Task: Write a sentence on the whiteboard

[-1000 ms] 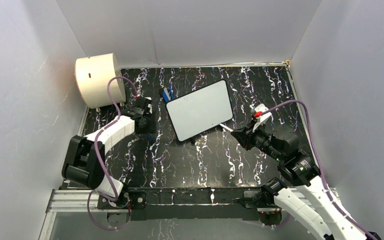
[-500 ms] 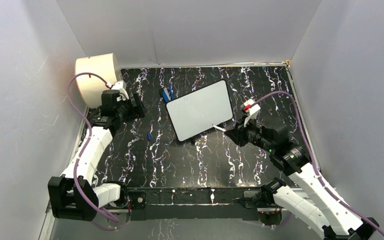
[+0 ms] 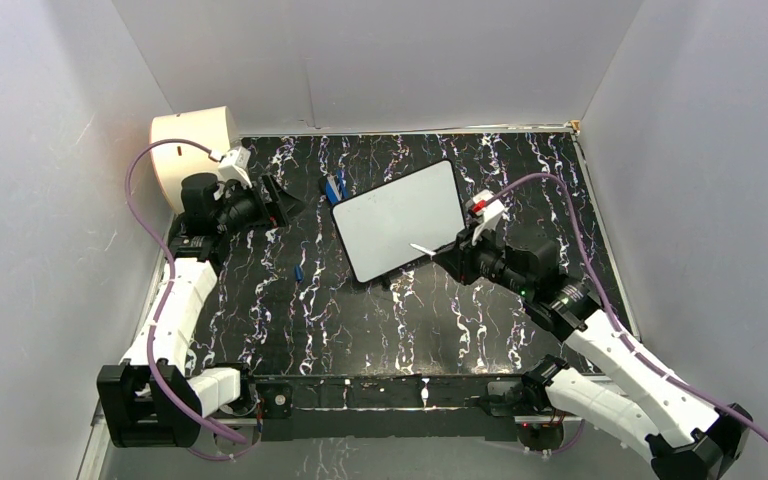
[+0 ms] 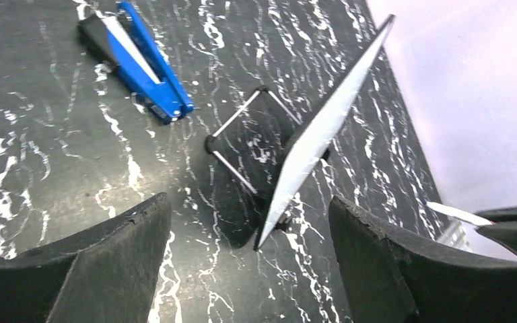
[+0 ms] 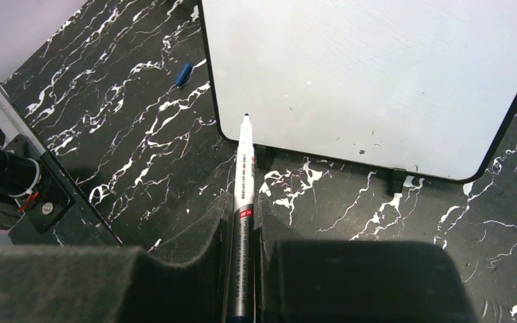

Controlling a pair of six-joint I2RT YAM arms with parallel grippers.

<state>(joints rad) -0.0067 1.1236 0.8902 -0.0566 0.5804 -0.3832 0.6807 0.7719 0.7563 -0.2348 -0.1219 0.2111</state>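
Left gripper has swung clear, spread and empty; right gripper, pinching the pen, approaches the blank whiteboard to begin writing.

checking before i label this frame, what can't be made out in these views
Whiteboard face: the left wrist view sees it edge-on.
Whiteboard far edge: cut off by the top of the right wrist view.
Marker rear end: hidden between the right gripper fingers, right wrist view.
Exact gap between the marker tip and the board: too small in the top view.
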